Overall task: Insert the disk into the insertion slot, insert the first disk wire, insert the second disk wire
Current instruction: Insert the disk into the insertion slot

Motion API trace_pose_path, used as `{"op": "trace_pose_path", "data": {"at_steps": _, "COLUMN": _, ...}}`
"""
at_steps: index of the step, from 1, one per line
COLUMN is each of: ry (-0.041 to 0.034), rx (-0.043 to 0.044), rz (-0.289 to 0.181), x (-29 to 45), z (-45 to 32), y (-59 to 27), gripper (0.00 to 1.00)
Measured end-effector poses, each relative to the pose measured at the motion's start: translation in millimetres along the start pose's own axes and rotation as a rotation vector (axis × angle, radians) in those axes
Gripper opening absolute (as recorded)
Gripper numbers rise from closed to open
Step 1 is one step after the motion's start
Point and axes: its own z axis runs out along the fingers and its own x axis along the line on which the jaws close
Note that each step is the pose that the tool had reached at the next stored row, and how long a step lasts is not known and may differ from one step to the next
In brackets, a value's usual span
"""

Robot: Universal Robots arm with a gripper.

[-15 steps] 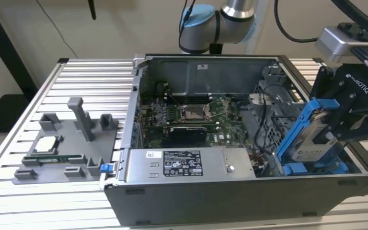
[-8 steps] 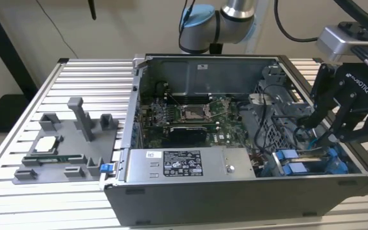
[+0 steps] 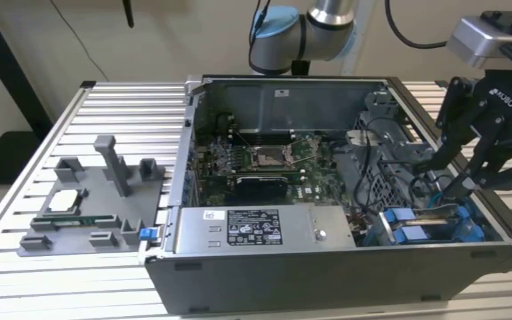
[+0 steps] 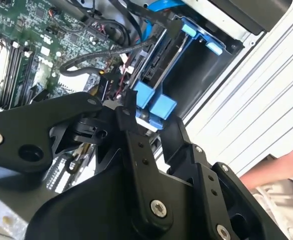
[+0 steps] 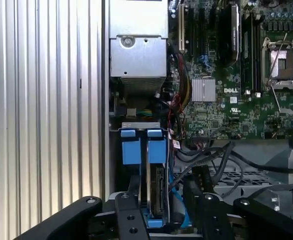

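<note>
Your gripper (image 5: 165, 182) hangs right over the insertion slot (image 5: 140, 125), in the case's front corner on the exterior view's right. Its fingers (image 5: 134, 190) are spread, one on each side of the disk (image 5: 159, 196), and they look to be clamping nothing. The disk sits on edge in the bay with its connector edge facing the gripper and its long axis running straight away from it. Loose black cables (image 5: 206, 157) lie just beside, on the motherboard side.

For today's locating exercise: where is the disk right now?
The disk stands edgewise in the insertion slot, at the exterior view's lower right, in the case's corner beside the power-supply box.
</note>
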Motion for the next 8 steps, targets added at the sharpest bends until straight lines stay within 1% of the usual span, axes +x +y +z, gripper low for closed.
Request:
{"op": "trace_pose_path", "data": {"at_steps": 3, "ry": -0.0018, "rx": 0.0001, "rz": -0.001, "x": -3.2, "z": 0.3, "y": 2.3, "gripper": 1.0}}
{"op": "trace_pose_path", "data": {"at_steps": 8, "ry": -0.0059, "rx": 0.0019, "rz": -0.006, "x": -12.2, "z": 1.6, "y": 5.4, "gripper": 1.0}}
